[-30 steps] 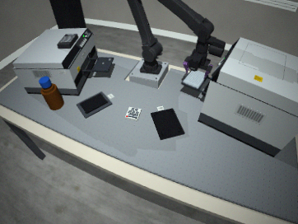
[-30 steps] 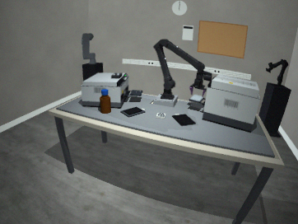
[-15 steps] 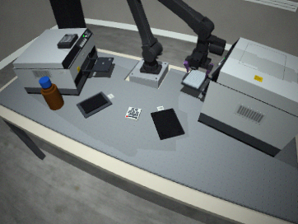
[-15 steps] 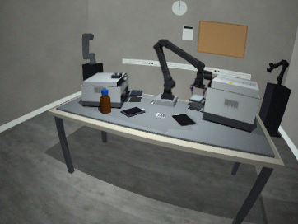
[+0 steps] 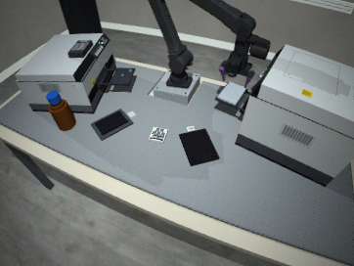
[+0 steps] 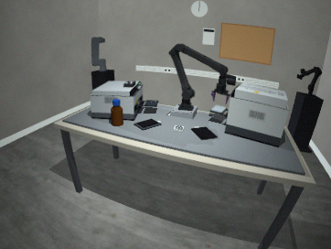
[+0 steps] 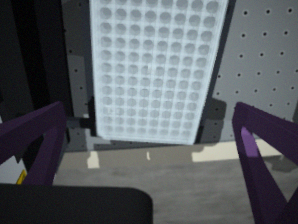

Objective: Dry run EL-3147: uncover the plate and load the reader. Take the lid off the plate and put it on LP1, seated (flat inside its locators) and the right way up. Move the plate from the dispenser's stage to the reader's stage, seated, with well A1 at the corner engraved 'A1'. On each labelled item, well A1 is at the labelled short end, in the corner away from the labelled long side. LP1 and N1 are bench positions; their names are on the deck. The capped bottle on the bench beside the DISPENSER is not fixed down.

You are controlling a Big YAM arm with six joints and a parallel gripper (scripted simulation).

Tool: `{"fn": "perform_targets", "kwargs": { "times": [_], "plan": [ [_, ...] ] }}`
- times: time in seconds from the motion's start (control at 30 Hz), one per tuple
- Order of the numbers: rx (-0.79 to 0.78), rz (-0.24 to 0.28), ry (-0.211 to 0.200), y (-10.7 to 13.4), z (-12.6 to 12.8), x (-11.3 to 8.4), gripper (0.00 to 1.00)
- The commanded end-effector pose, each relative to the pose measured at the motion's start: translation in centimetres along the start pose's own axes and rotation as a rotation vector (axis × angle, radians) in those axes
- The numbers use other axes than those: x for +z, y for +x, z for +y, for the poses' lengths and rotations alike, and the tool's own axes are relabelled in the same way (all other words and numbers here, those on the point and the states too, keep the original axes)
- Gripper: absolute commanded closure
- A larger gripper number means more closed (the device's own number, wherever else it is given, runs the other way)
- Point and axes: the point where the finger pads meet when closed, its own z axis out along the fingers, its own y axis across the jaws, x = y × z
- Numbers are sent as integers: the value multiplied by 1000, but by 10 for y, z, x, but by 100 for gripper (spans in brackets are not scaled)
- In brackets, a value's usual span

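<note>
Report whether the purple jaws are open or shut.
Open, empty: the gripper hangs above the white well plate, purple jaws spread wide on either side, touching nothing.
</note>
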Motion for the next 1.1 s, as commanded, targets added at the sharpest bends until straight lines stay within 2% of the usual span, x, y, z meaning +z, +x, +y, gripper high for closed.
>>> {"fn": "perform_targets", "kwargs": {
  "times": [0.0,0.1,0.2,0.47,0.63,0.97,1.07],
  "plan": [
    [3,-6,-53,3,18,-35,0],
    [5,-5,-26,2,14,-36,0],
    [9,-5,-27,1,14,-35,0],
    [11,-4,-57,0,16,-69,0],
    [5,-4,-46,2,14,-81,0],
    [-25,-2,-9,3,12,-55,0],
    [-16,-1,-10,0,11,-51,0]
  ]
}}
